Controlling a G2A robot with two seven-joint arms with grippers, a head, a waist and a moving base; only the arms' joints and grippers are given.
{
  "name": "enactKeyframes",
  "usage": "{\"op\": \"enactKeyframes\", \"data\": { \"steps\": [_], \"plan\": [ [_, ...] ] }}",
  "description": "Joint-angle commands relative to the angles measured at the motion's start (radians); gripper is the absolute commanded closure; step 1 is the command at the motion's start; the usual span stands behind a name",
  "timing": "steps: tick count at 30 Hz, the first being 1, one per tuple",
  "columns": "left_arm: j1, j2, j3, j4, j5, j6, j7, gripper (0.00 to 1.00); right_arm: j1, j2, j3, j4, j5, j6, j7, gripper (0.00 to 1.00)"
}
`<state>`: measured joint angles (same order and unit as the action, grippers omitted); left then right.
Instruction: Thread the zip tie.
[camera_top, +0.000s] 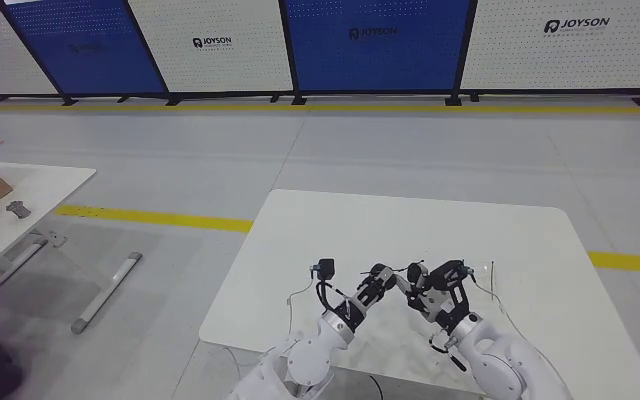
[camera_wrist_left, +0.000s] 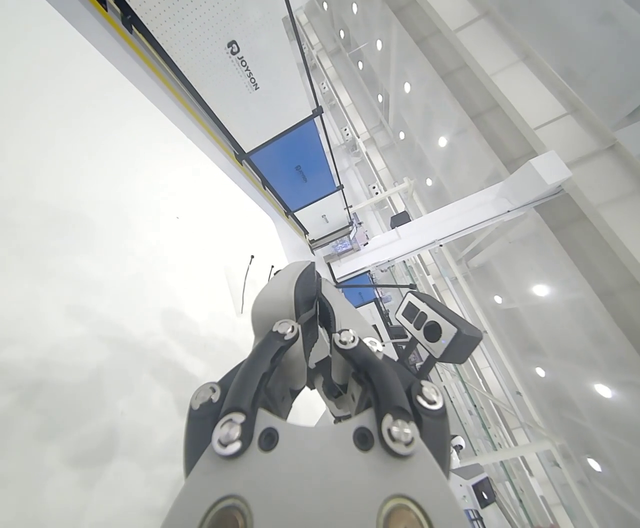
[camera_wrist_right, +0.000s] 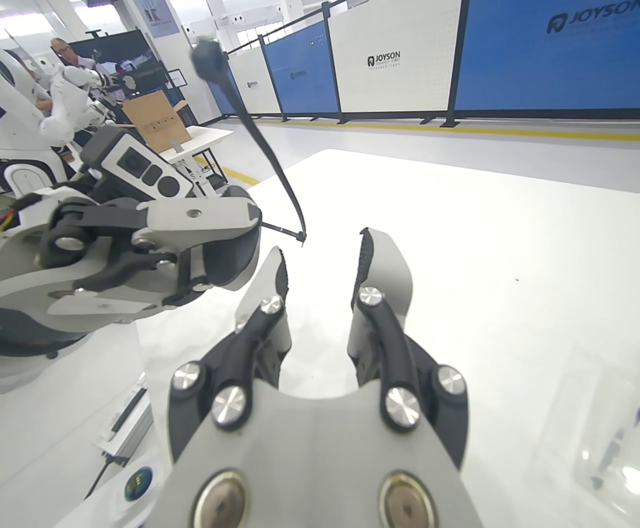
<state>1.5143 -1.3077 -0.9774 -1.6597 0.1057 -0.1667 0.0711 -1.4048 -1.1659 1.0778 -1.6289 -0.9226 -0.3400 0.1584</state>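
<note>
The left gripper (camera_wrist_left: 314, 296) is pinching the black zip tie (camera_wrist_right: 280, 167) between its closed fingertips, above the worktop (camera_wrist_right: 500, 240) toward its near edge, and the strap is jutting out and bending upward. Just beside it, the right gripper (camera_wrist_right: 324, 244) is hovering with its jaws partly open, gripping nothing. Spare ties (camera_wrist_left: 246, 285) are lying flat on the worktop farther toward its right edge.
</note>
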Motion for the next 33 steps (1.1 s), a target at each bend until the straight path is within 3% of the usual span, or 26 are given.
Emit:
{"op": "enactKeyframes", "data": {
  "steps": [1,11,15,18,33],
  "plan": [
    [0.001,0.000,0.001,0.001,0.002,0.001,-0.001,1.00,0.001,0.002,-0.002,0.000,0.004,0.000,-0.006,0.71],
    [-0.001,-0.002,0.009,0.007,0.009,0.003,0.000,1.00,0.004,0.013,-0.012,0.000,0.009,0.000,-0.021,0.77],
    [-0.001,-0.002,0.010,0.008,0.012,0.004,0.000,1.00,0.005,0.017,-0.017,-0.001,0.002,0.000,-0.026,0.86],
    [-0.002,-0.003,0.013,0.010,0.015,0.005,0.002,1.00,0.005,0.020,-0.021,-0.001,-0.001,0.000,-0.030,1.00],
    [-0.001,-0.004,0.015,0.009,0.019,-0.002,0.010,1.00,0.019,0.028,-0.043,0.015,-0.001,0.000,-0.019,1.00]
  ]
}}
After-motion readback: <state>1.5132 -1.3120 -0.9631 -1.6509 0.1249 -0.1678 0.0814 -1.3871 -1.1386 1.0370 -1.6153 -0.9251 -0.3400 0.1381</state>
